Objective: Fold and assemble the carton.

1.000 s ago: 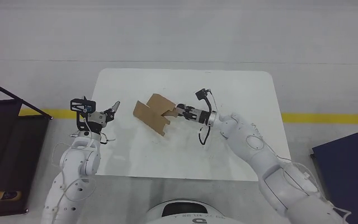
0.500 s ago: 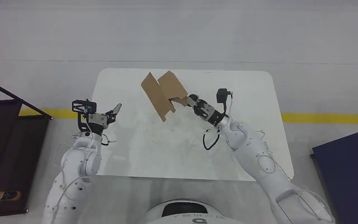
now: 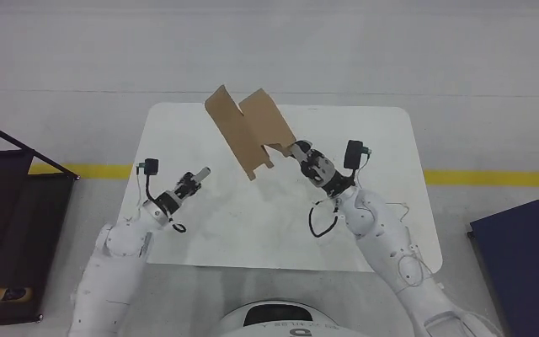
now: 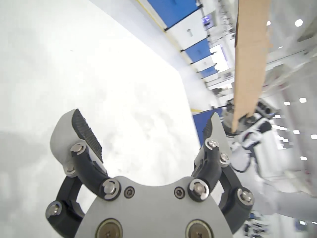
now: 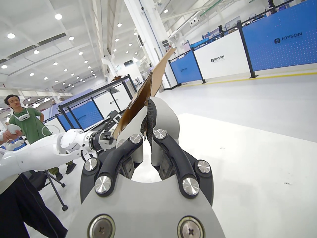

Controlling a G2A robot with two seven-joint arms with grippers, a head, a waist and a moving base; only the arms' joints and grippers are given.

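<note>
Counter (image 3: 362,211) is white with rounded corners. Above its far half the flattened brown carton (image 3: 244,126) stands tilted in the air, clear of the surface. In the top view its upper edge reaches past the far rim; a second ago it sat lower, nearer the middle. The right end effector (image 3: 296,153) pinches the carton's lower corner, fingers narrow on the cardboard, and has swung up and away from the robot. The left end effector (image 3: 203,174), spread wide and empty, has come in from the left edge toward the carton, well apart from it.
</note>
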